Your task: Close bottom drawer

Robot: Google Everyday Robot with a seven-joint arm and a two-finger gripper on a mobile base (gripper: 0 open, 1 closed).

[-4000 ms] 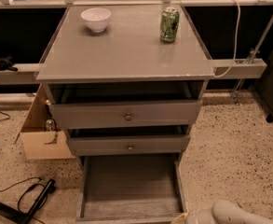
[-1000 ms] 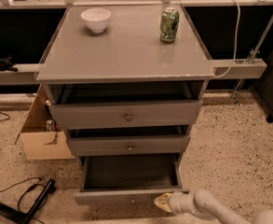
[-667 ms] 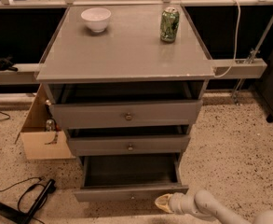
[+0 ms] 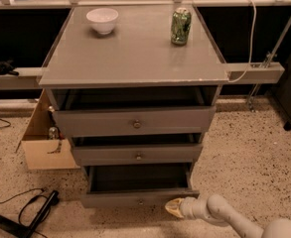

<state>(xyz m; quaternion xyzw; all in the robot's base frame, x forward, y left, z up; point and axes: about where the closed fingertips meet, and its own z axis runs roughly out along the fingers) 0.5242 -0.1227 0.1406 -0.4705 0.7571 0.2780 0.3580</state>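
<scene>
The bottom drawer is the lowest of three in the grey cabinet. It stands partly pulled out, with a low grey front and a small knob. Its dark inside shows above the front. My gripper is at the bottom right, on a pale arm that comes in from the lower right corner. Its tip sits at the right end of the drawer's front, touching or nearly touching it. The middle drawer and top drawer are each slightly open.
A white bowl and a green can stand on the cabinet top. A cardboard box sits left of the cabinet. A black cable and tool lie on the speckled floor at lower left.
The bottom drawer has slid in, from far out to partly out. The arm has come in from the lower right and followed the drawer's front toward the cabinet.
</scene>
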